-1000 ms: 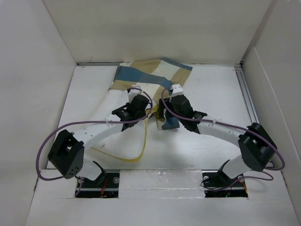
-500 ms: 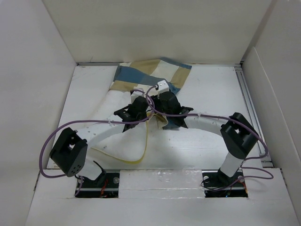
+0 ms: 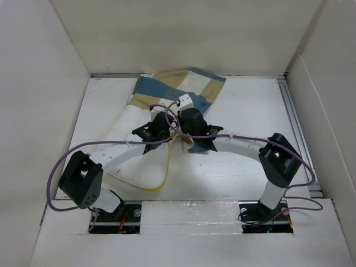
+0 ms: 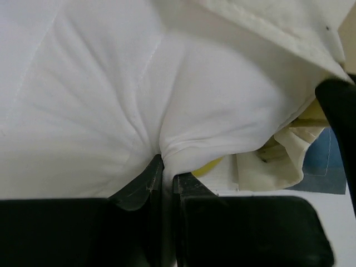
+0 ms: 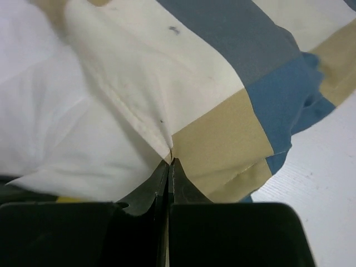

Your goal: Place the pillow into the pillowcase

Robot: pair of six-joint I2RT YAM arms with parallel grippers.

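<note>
**Both pincers clamped on fabric at mid-desk**

From the overhead camera I see the two arms reaching in to meet near the middle of the desk (image 3: 253,114). The pillowcase (image 3: 179,83) is bunched toward the far wall, its blue, tan and cream checks rumpled. The pillow (image 3: 143,168) lies in front of it, on the left arm's side. The pillow's far end is tucked under the open edge of the pillowcase, and its yellow piped edge (image 3: 162,181) curves along the near side.

On my left wrist view, the left pincer (image 4: 167,167) is closed on a fold of the pillow's white quilted cloth, and creases fan out from the pinch. A bit of yellow piping shows just beside the fingertips.

On the right wrist view, the right pincer (image 5: 169,162) is closed tight on the hem of the pillowcase, right where a cream check meets a tan one. The white pillow shows just to the left of that hem.
</note>
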